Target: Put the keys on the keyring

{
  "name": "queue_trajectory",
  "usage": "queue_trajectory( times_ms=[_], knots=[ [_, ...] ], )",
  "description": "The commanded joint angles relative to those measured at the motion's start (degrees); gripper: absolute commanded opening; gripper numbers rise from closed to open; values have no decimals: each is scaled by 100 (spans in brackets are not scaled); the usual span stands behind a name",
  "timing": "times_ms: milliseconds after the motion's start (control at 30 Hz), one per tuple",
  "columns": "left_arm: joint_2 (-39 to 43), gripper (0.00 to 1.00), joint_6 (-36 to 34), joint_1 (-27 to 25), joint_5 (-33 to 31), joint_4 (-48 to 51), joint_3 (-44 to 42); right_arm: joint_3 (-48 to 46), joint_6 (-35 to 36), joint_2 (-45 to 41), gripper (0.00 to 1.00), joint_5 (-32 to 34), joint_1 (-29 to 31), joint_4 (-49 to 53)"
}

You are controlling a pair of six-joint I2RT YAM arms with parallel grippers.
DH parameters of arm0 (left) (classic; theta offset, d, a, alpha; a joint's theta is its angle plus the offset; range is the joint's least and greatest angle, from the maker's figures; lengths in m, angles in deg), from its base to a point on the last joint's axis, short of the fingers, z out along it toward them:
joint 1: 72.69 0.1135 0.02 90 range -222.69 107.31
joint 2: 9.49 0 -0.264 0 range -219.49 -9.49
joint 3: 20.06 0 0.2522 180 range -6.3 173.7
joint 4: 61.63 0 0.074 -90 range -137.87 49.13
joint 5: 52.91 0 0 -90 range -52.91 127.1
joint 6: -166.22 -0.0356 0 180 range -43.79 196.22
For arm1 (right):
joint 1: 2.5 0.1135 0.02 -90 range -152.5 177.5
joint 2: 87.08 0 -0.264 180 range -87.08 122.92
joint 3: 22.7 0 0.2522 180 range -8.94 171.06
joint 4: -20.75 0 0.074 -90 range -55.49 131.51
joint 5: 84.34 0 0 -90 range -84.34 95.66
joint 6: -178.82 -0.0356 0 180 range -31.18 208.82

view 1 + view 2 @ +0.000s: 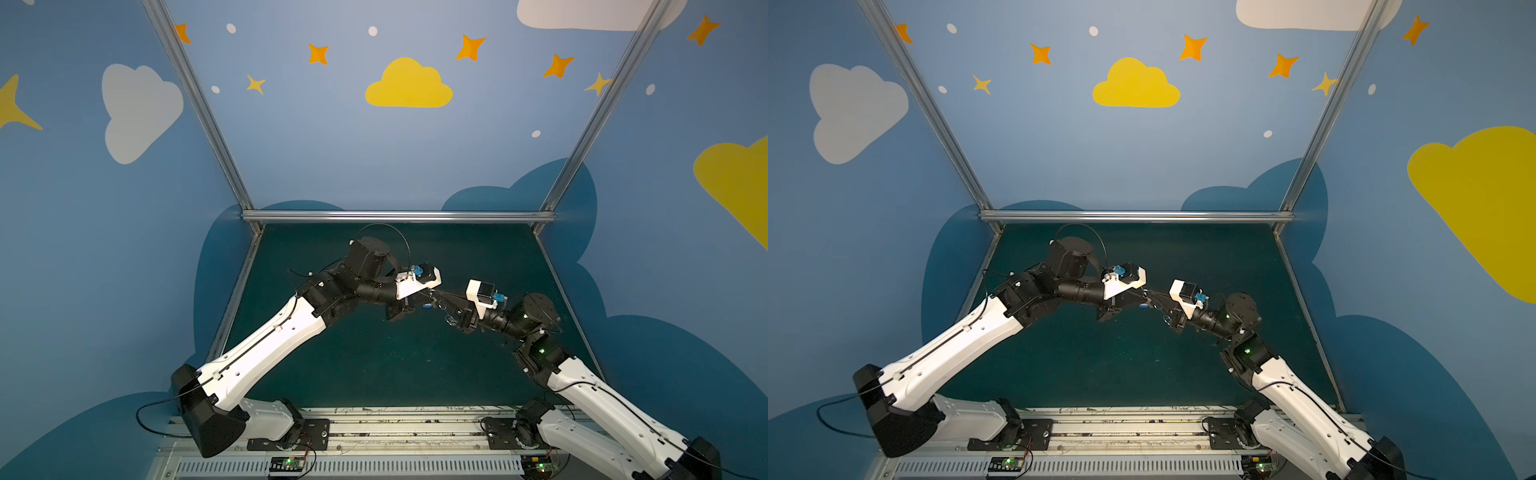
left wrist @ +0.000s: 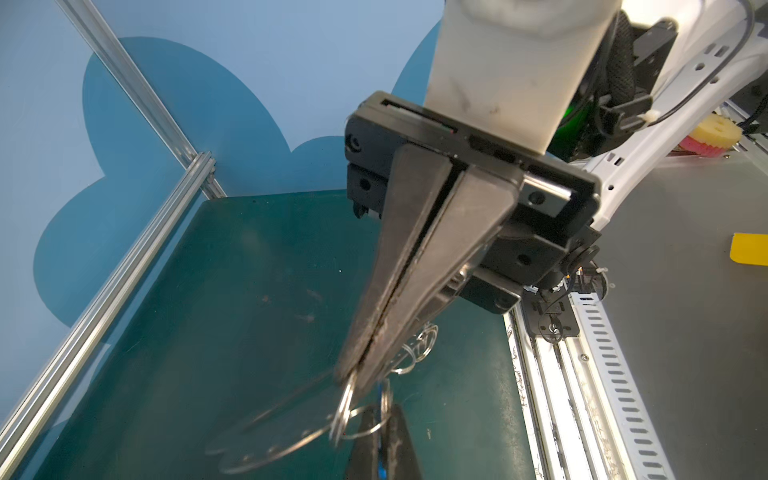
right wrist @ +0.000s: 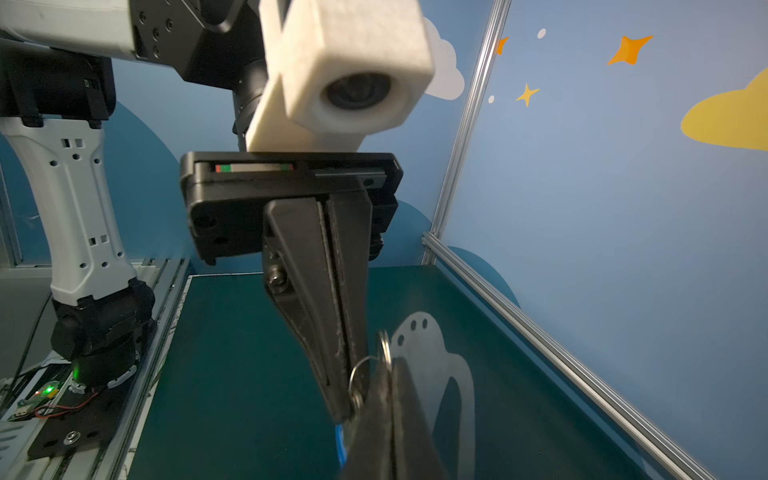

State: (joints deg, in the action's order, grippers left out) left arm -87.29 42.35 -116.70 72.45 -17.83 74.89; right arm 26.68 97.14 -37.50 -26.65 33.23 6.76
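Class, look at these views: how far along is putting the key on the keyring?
Done: both parts are up off the mat. In hand: the left gripper is shut on the blue key, the right gripper on a split ring, the keyring plate dangling. Left: threading the key onto that ring; nothing shows it is on yet.

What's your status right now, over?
Left gripper: jaws shut on key. Right gripper: jaws shut on split ring of keyring. Threading unclear. Nothing else in the way.

A robot lab cell: aluminium framing [image 1: 399, 216], cloud-painted walls [image 1: 332, 158], arms [image 1: 257, 353] bolted to a rail [image 1: 415, 428].
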Motion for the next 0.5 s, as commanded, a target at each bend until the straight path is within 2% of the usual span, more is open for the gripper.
queue_trajectory(
  times_ms=[0, 267, 333, 367, 467],
  knots=[
    [-125, 4, -146, -90, 490, 194, 134, 40, -76, -1, 0, 63, -4, -266],
    [-58, 6, -96, -90, 5, 136, -20, 33, -76, 8, 0, 114, -13, -315],
    [39, 15, -50, -90, -90, 2, -108, 33, -79, 25, 0, 103, -22, -323],
    [94, 24, -38, -89, -159, -51, -156, 24, -80, 34, 0, 103, -22, -340],
    [308, 32, -52, -88, -405, -160, -296, 11, -80, 52, 0, 103, -31, -354]
  ],
)
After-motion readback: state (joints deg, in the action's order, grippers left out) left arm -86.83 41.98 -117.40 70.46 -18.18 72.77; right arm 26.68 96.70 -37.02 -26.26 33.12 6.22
